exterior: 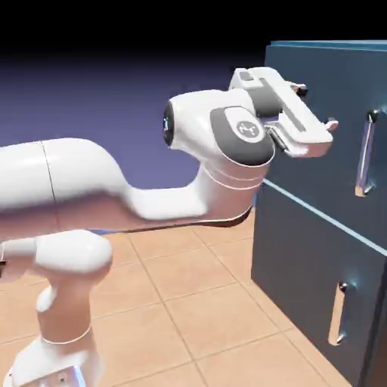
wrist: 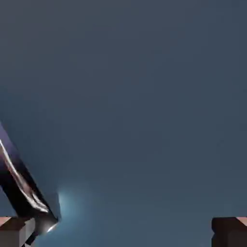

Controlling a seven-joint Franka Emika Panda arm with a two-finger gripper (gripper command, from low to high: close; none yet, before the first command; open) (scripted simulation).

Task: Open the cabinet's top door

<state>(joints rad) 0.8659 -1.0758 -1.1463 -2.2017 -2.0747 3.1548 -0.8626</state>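
White arm [exterior: 170, 181] nearest in the exterior view, coming in from the left edge, bent upward at the wrist. Gripper [exterior: 316, 106] released, jaws spread wide, facing the top door [exterior: 321, 140]; hand view shows door surface between the tips. Top door is the upper teal-blue panel of the cabinet [exterior: 276, 43], at the exterior view's right, its long upright silver handle [exterior: 365, 155] standing off the face, just beside the gripper. Hand view puts that handle at lower left, slanted, its end partly behind one fingertip [wrist: 17, 232]; whether they touch, cannot tell. Cabinet's left edge runs down behind the hand; pale seam between the panels. Open room under the wrist, over tiled floor [exterior: 181, 283], reaching to the lower door [exterior: 310, 264] with its shorter handle [exterior: 337, 314]. Both doors sit closed, flush along the seam; cabinet contents hidden.
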